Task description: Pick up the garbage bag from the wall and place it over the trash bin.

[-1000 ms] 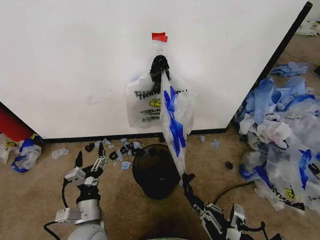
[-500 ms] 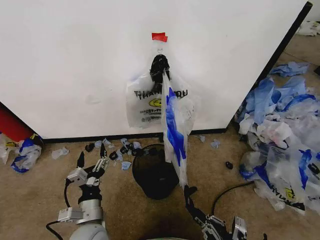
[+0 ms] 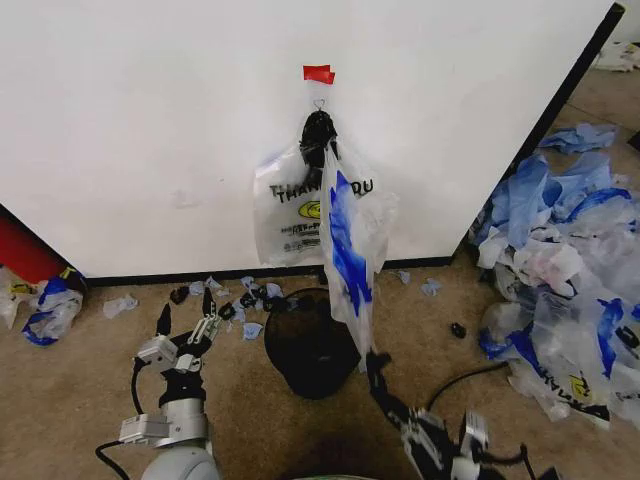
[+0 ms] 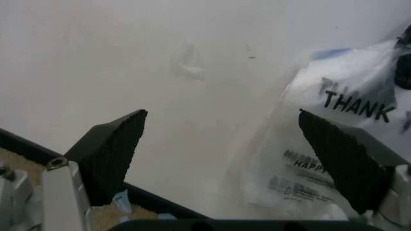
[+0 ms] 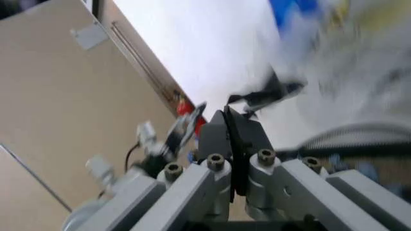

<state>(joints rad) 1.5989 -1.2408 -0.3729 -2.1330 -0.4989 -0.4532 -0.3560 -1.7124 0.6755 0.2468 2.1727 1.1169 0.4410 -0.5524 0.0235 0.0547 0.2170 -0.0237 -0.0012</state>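
Observation:
The garbage bag, see-through with "THANK YOU" lettering, hangs from a hook under red tape on the white wall. Its blue-filmed side is stretched down and forward to my right gripper, which is shut on the bag's lower edge beside the trash bin. In the right wrist view the right gripper has its fingers pressed together. My left gripper hovers open low on the left of the bin. In the left wrist view the left gripper faces the wall and the bag.
A large heap of blue and clear plastic bags covers the floor at the right. Torn scraps lie along the wall's base. A red object and a crumpled bag sit at the left. A black cable runs near my right arm.
My right gripper dipped and came back up, keeping hold of the bag, whose stretched blue side swayed slightly. The left gripper barely shifted.

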